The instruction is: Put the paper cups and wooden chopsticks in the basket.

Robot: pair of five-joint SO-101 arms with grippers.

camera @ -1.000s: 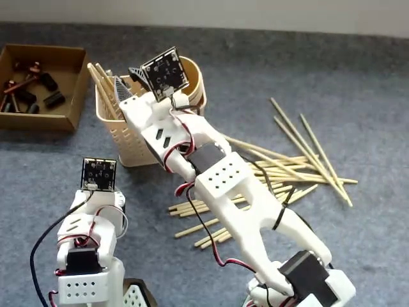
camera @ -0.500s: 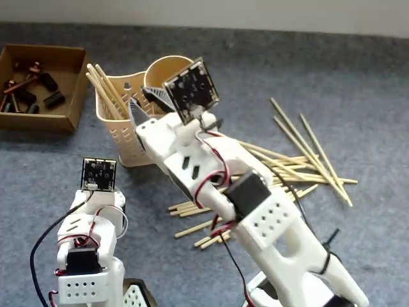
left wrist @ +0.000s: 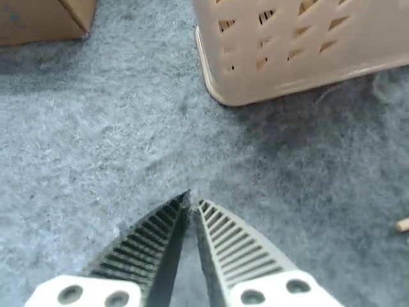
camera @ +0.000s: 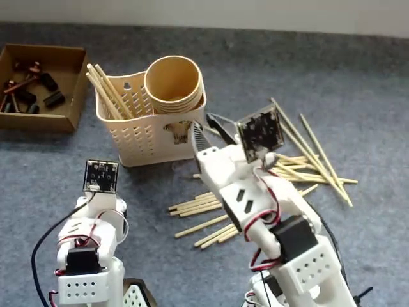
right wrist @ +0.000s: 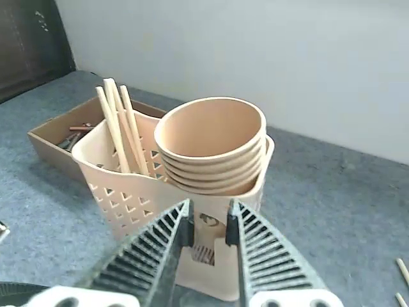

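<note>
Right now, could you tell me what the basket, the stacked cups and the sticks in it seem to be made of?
The basket looks like smooth cream moulded plastic, given its regular wall holes. The paper cups seem matte tan paper, with thin rolled rims nested together. The chopsticks look like bare pale wood, possibly bamboo: thin, straight, unpainted.

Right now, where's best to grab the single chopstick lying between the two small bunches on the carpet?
Grip the wooden chopstick near its middle, coming straight down with the jaws across its length. It lies flat on the carpet with bare gaps on both sides, so that's probably the cleanest hold.
</note>
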